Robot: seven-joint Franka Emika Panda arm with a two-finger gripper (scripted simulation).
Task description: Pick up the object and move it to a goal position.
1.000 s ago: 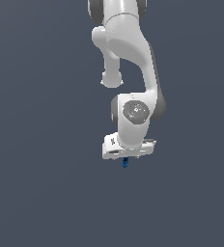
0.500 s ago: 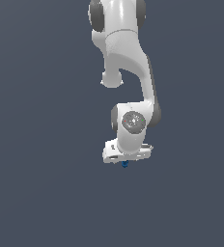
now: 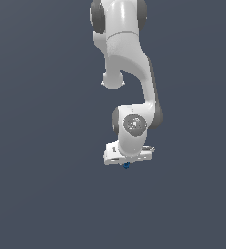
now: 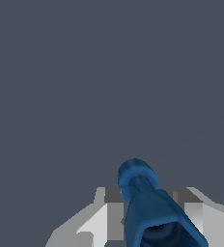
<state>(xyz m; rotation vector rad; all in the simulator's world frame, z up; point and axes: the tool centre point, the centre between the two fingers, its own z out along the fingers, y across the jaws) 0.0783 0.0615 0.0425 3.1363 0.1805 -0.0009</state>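
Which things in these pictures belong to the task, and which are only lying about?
Belong to the task:
- blue object, held between the pincer's fingers
- pincer, shut on it

Only lying about:
- nothing else visible, just the plain grey background

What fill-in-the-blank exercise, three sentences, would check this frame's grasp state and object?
1. The object held between the gripper fingers is dark ____ in colour.
2. In the exterior view, the object shows just ____ the white gripper body.
3. Compared with the gripper, the object is far ____.

Missing words: blue; below; smaller
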